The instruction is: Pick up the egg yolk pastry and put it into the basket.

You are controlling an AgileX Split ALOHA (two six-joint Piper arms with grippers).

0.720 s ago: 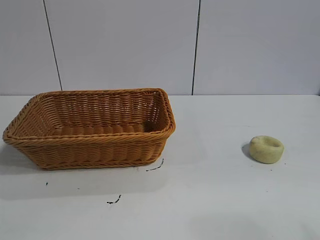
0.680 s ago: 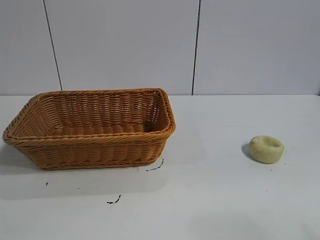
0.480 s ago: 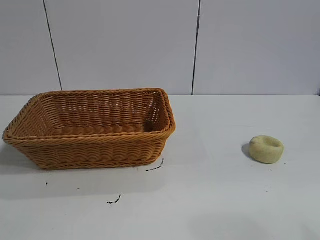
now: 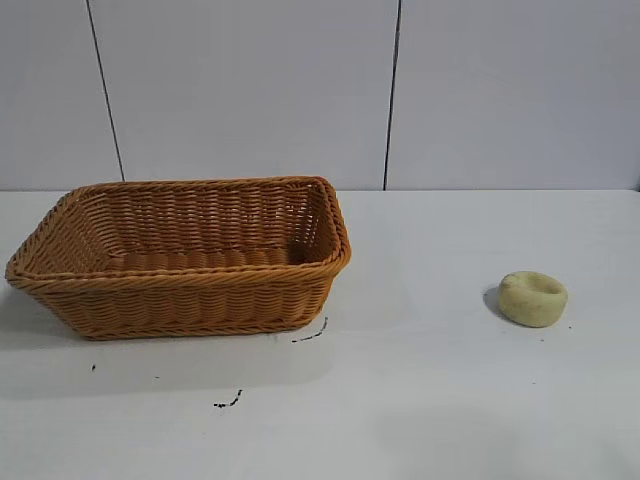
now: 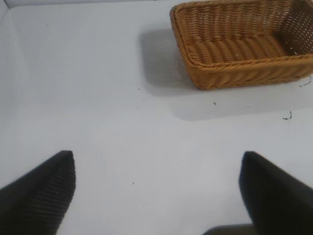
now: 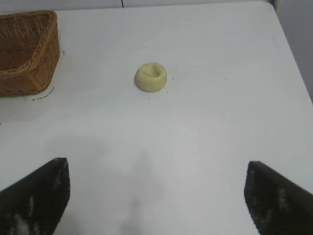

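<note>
Broadly, the white table (image 4: pixel 450 400) fills the lower half of the exterior view, bare enough that both task things sit in plain reach; the basket (image 4: pixel 180 300) stands at the left centre of that frame, mouth up and nothing visible inside it, which I judge suits a drop from above; the egg yolk pastry (image 4: pixel 533 298) lies flat on the table at the right centre, dented top upward, well apart from the basket, so the carry has not begun.

Neither arm shows in the exterior view; each appears only through its own wrist camera. The right gripper (image 6: pixel 156 196) has its two dark fingers (image 6: pixel 34 196) spread to the lower corners of its frame, wide apart and holding nothing, with the pastry in the upper middle ahead of it, probably lined up for an approach; the left gripper (image 5: pixel 156 193) likewise stands wide open and empty, facing the basket at the upper right of its frame, seemingly parked.

The basket's right end is cut off in the left wrist view, and only its corner enters the right wrist view; small dark marks (image 4: pixel 228 402) on the table near the basket are too small to identify.
</note>
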